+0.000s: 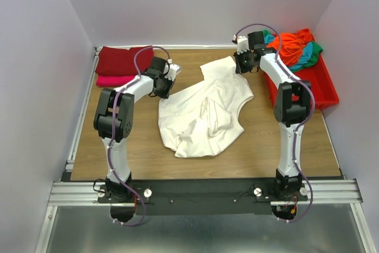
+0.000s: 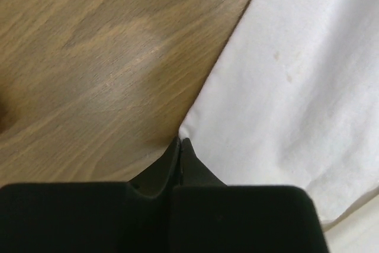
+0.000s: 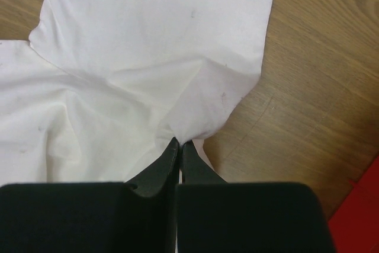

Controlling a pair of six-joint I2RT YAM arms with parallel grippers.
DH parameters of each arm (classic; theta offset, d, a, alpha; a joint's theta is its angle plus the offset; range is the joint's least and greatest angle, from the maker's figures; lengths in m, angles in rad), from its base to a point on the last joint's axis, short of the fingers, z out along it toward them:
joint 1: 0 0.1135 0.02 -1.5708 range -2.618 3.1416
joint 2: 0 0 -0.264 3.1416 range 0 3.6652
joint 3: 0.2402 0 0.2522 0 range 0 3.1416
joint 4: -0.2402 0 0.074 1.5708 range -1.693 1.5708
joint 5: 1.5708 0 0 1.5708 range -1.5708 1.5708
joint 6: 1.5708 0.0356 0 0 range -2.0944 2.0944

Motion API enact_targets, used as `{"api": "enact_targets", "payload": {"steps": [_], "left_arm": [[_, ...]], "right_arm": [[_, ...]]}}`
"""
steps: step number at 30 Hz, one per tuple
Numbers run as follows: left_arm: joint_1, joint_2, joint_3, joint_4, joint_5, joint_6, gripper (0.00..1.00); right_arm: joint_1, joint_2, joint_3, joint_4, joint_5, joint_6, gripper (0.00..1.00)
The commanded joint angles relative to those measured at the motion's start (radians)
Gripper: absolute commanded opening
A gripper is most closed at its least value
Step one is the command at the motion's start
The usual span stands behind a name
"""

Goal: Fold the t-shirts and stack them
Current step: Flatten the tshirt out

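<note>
A large cream-white t-shirt (image 1: 204, 114) lies crumpled in the middle of the wooden table (image 1: 140, 140). My left gripper (image 1: 173, 74) is at its far left corner. In the left wrist view that gripper (image 2: 180, 141) is shut, with the white cloth's (image 2: 284, 87) corner pinched at its tips. My right gripper (image 1: 240, 63) is at the shirt's far right end. The right wrist view shows it (image 3: 180, 141) shut on a raised fold of the white cloth (image 3: 148, 39). A folded dark red t-shirt (image 1: 121, 60) rests on a pink one (image 1: 115, 80) at the back left.
A red plastic tray (image 1: 317, 87) stands at the back right, holding a heap of orange (image 1: 293, 44), teal and green shirts. Grey walls close in the table on three sides. A metal rail (image 1: 201, 191) runs along the near edge.
</note>
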Motion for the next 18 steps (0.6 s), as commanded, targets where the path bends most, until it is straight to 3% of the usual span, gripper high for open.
{"api": "enact_targets", "payload": {"steps": [1, 4, 13, 18], "left_arm": [[0.003, -0.113, 0.038, -0.046, 0.004, -0.006, 0.00], [0.003, -0.189, 0.006, -0.057, 0.036, -0.012, 0.00], [-0.010, -0.373, -0.337, 0.029, 0.168, -0.066, 0.00], [-0.040, -0.430, -0.413, 0.058, 0.251, -0.121, 0.00]], "right_arm": [[-0.002, -0.069, -0.045, 0.009, 0.001, -0.010, 0.07], [-0.004, -0.132, -0.156, 0.009, 0.018, -0.036, 0.07], [-0.002, -0.411, -0.629, 0.007, 0.035, -0.125, 0.06], [-0.004, -0.568, -0.860, -0.020, 0.047, -0.165, 0.07]]}}
